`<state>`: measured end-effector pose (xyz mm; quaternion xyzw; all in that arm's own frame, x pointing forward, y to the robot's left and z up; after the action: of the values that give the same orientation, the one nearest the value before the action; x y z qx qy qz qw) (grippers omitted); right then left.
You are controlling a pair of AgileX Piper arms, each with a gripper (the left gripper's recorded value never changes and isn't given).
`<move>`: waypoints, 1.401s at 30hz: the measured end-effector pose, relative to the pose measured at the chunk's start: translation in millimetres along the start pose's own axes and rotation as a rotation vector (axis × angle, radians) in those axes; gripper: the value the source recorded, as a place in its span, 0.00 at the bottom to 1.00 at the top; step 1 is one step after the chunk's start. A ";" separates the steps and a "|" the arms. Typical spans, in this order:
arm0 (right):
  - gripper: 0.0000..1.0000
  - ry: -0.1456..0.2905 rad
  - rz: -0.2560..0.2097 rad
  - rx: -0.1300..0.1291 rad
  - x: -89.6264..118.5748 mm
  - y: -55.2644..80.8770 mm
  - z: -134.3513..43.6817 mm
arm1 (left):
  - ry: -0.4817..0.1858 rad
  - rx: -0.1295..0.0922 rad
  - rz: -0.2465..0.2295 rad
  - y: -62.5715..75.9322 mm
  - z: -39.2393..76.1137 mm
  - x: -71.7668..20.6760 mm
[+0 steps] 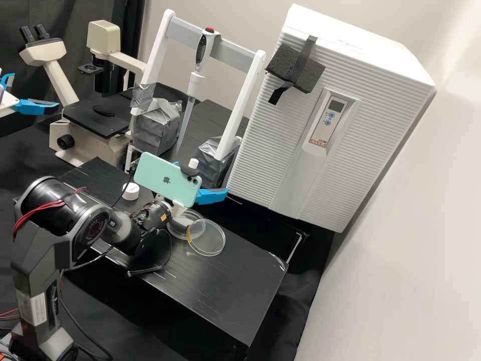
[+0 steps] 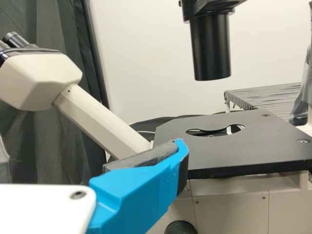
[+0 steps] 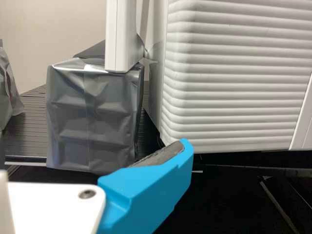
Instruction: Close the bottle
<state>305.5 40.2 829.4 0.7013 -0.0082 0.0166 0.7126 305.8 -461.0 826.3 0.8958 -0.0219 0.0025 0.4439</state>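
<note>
Leftward, left gripper spread apart by microscope, right gripper fully open, red-lettered label on cabinet

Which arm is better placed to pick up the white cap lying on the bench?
Right, probably. The right gripper hangs over the bench close to the white cap, while the left gripper sits far off beside the microscope.

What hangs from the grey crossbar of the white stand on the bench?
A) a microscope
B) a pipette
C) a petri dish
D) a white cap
B: a pipette hangs tip down from the crossbar, between the two legs of the white stand.
</note>
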 end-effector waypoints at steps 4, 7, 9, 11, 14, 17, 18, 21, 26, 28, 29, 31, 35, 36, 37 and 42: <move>1.00 0.000 0.000 0.000 0.0 0.0 0.0 | 0.000 0.000 0.000 0.0 0.0 0.0; 1.00 0.000 0.000 0.000 0.0 0.0 0.0 | 0.000 0.000 0.000 0.0 0.0 0.0; 1.00 0.000 0.000 0.000 0.0 0.0 0.0 | 0.000 0.000 0.000 0.0 0.0 0.0; 1.00 0.000 0.000 0.000 0.0 0.0 0.0 | -0.005 0.000 -0.001 -0.2 1.5 0.0; 1.00 0.000 0.000 0.000 0.0 0.0 0.0 | -0.026 -0.006 -0.009 -2.2 7.7 -1.7; 1.00 0.000 0.000 0.000 0.0 0.0 0.0 | -0.085 -0.029 -0.022 -4.3 19.0 -6.9; 1.00 0.000 0.000 0.000 0.0 0.0 0.0 | -0.109 -0.038 -0.027 -4.9 22.8 -8.6; 1.00 0.000 0.000 0.000 0.0 0.0 0.0 | -0.197 -0.102 -0.032 -4.8 34.3 -15.3; 1.00 0.000 0.000 0.000 0.0 0.0 0.0 | -0.349 -0.159 -0.060 -7.2 49.2 -25.3; 1.00 0.000 0.000 0.000 0.0 0.0 0.0 | -0.375 -0.173 -0.074 -8.5 53.2 -28.3; 1.00 0.000 0.000 0.000 0.0 0.0 0.0 | -0.395 -0.182 -0.075 -8.5 56.0 -29.7; 1.00 0.000 0.000 0.000 0.0 0.0 0.0 | -0.429 -0.185 -0.078 -9.1 61.6 -31.8; 1.00 0.000 0.000 0.000 0.0 0.0 0.0 | -0.478 -0.179 -0.079 -9.7 71.4 -34.6; 1.00 0.000 0.000 0.000 0.0 0.0 0.0 | -0.489 -0.179 -0.082 -10.0 74.4 -35.4; 1.00 0.000 0.000 0.000 0.0 0.0 0.0 | -0.498 -0.180 -0.084 -10.3 76.9 -36.1; 1.00 0.000 0.000 0.000 0.0 0.0 0.0 | -0.560 -0.182 -0.100 -13.0 93.6 -41.5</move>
<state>305.5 40.2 829.4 0.7013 -0.0082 0.0166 0.7126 263.5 -526.0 758.3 0.8180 -0.0996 -0.2686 0.4988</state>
